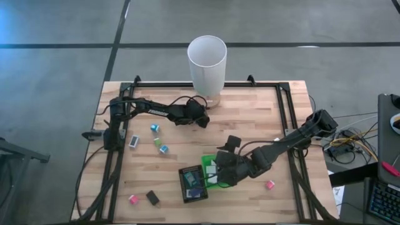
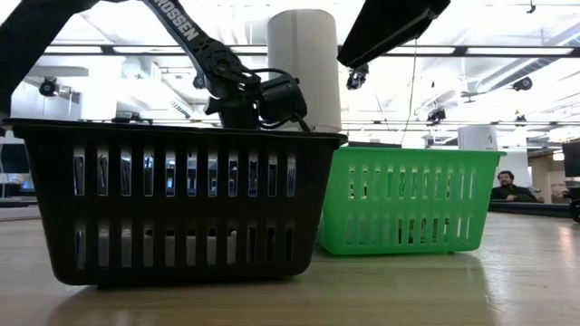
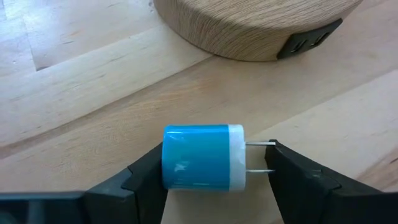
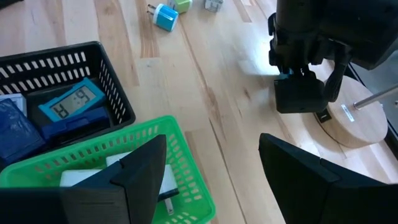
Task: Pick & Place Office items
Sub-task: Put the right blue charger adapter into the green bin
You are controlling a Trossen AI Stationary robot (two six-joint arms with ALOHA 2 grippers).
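High view: left gripper (image 1: 201, 120) upper centre, beside white cylinder (image 1: 207, 62); right gripper (image 1: 220, 172) over green basket (image 1: 210, 178).
Left wrist view: blue plug (image 3: 203, 156) lies crosswise between the fingers (image 3: 146, 171), touching both; prongs meet one.
Right wrist view: fingers apart, empty.

The table (image 3: 74, 93) is pale, smooth wood with visible grain. The blue and white plug adapter (image 3: 202, 157) looks like glossy plastic with metal prongs. The black basket (image 2: 172, 204) and green basket (image 2: 408, 199) are slatted plastic.
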